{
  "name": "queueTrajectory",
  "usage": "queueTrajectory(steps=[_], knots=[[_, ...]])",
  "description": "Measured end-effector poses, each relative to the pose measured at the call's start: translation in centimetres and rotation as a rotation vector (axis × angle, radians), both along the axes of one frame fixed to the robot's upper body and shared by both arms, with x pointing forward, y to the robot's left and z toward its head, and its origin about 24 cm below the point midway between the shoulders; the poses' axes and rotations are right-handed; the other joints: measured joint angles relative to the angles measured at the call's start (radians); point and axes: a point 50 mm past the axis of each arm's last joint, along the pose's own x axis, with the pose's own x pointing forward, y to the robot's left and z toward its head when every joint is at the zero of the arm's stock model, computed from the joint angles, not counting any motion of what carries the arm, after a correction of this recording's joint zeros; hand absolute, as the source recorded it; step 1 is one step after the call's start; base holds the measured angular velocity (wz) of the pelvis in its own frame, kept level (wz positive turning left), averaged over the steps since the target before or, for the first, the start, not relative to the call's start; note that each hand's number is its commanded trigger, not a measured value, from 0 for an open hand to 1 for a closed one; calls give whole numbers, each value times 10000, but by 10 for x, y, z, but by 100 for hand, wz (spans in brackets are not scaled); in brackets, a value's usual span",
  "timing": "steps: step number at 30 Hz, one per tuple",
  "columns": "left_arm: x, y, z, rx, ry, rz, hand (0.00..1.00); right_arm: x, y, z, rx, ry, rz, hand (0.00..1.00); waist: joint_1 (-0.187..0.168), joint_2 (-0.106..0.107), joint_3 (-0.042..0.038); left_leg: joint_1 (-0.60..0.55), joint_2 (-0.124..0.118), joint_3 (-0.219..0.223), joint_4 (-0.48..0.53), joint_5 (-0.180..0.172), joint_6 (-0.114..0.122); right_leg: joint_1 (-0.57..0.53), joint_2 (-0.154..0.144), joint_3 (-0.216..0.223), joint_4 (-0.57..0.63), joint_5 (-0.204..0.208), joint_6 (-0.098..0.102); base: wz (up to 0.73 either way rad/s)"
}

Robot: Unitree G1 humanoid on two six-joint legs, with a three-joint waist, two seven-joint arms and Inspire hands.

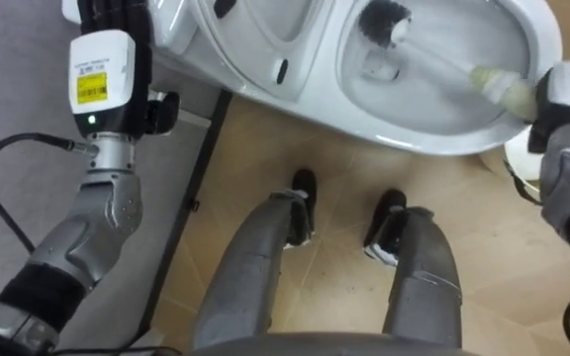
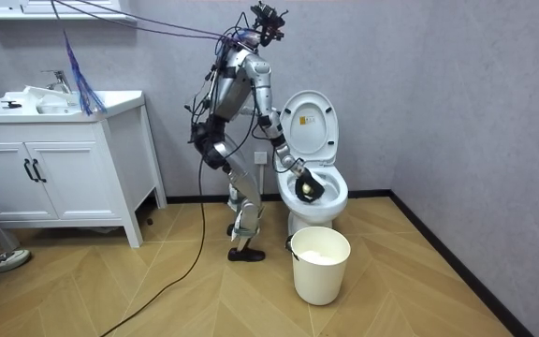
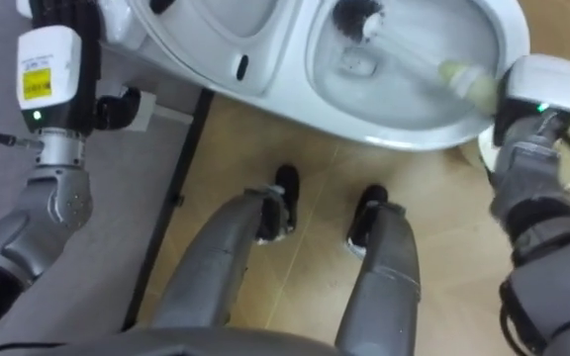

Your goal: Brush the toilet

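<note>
The white toilet bowl (image 1: pixel 433 133) lies open below me, its seat and lid (image 2: pixel 309 122) raised. A toilet brush reaches into the bowl, its dark bristle head (image 1: pixel 384 22) low against the inner wall and its pale handle (image 1: pixel 501 87) slanting to the right. My right hand (image 1: pixel 544 99) is at the bowl's right rim, shut on the handle's thick end, mostly hidden behind my wrist. My left hand (image 1: pixel 117 12) is up by the toilet's left side, cut off by the view's top edge. In the room view I stand bent over the toilet (image 2: pixel 318 192).
A white bucket (image 2: pixel 321 262) stands on the wood floor just in front of the toilet, at my right (image 1: pixel 519 168). A dark strip (image 1: pixel 191 198) divides the grey wall from the wood floor on my left. A white vanity cabinet (image 2: pixel 64 168) stands behind me.
</note>
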Motion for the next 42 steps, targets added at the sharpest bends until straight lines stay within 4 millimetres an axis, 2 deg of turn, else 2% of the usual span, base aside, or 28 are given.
queueTrajectory(steps=[1,4,6,12,15,17,20,22,24,26,27,28,30,32,33,34,37,42], knots=[[-3,-4,-5,-193,251,-6,0,-4,-1,-4,-17,253,-130,100,59,147,-18,165,23,12,-129,-1,3,195,42,-13,-198,61,29,-13],[-9,-6,-14,-354,643,97,0,-9,4,-10,-76,667,-55,100,136,241,-9,579,62,188,-370,-18,5,503,49,0,-372,75,29,-13],[-11,-4,-18,-318,881,160,0,-11,10,-15,92,905,-135,100,121,327,-3,861,131,136,-513,-38,-42,838,174,-19,-628,105,-5,-6],[-20,0,-30,-505,1603,491,0,-11,18,-20,201,1489,-13,100,67,278,31,1618,261,181,-1047,4,-197,1554,342,-19,-1212,144,-63,-3],[-26,3,-38,-488,1930,606,0,-15,22,-26,368,1960,-8,100,-11,118,90,2212,267,206,-1325,40,-245,2142,405,-13,-1521,130,-62,0],[-30,4,-41,-509,2102,668,0,-23,26,-35,487,2306,36,100,-17,-197,84,2616,247,215,-1478,50,-258,2531,415,2,-1662,64,-45,0],[-32,6,-45,-499,2302,716,0,-35,28,-44,605,2686,97,100,-74,-498,87,3089,216,216,-1643,52,-261,3039,412,-59,-1796,-48,-13,12],[-35,6,-51,-519,2666,703,0,-49,30,-54,910,3159,148,100,-57,-714,79,3686,261,214,-1776,51,-261,3783,487,-155,-2199,-43,0,5],[-39,7,-55,-730,2993,736,0,-61,29,-61,1108,3429,163,100,-133,-799,42,4155,256,119,-1928,51,-261,4391,520,-312,-2516,-34,21,15],[-48,10,-64,-815,3567,837,0,-81,27,-70,1573,3698,64,100,-264,-943,-88,4867,229,113,-2322,52,-263,5164,552,-460,-2942,-33,77,16],[-52,11,-66,-866,3692,917,0,-87,28,-72,1695,3740,52,100,-298,-966,-122,5038,226,116,-2400,52,-263,5360,573,-477,-3062,-32,94,6],[-59,13,-71,-1010,3969,1133,0,-99,30,-77,1937,3829,35,100,-344,-1018,-212,5380,228,124,-2580,52,-263,5747,631,-487,-3333,2,138,0],[-73,16,-78,-1349,4351,1589,0,-116,31,-82,2262,4026,-137,100,-338,-1152,-267,5954,218,129,-2871,51,-264,6319,679,-482,-3698,49,164,-10],[-94,24,-87,-1659,4913,2259,0,-136,36,-89,2640,4209,-428,100,-407,-1291,-339,6687,183,127,-3267,50,-265,7020,726,-474,-4102,65,196,-8],[-98,25,-88,-1683,5008,2345,0,-141,37,-90,2719,4282,-495,100,-433,-1282,-354,6867,177,126,-3323,48,-268,7220,742,-457,-4202,72,210,0],[-106,27,-91,-1709,5250,2512,0,-147,38,-91,2850,4493,-544,100,-492,-1372,-348,7176,160,110,-3458,48,-268,7555,760,-463,-4393,83,230,0],[-128,36,-98,-1921,5785,3243,0,-155,42,-91,3306,4407,-791,100,-588,-1455,-363,7858,140,128,-3834,47,-270,8100,839,-277,-4732,59,273,-9],[-150,41,-107,-2655,6159,4509,0,-169,45,-96,4008,4271,-1736,100,-748,-1563,-388,8731,140,112,-4250,0,-345,8983,921,-274,-5110,71,295,-4]])
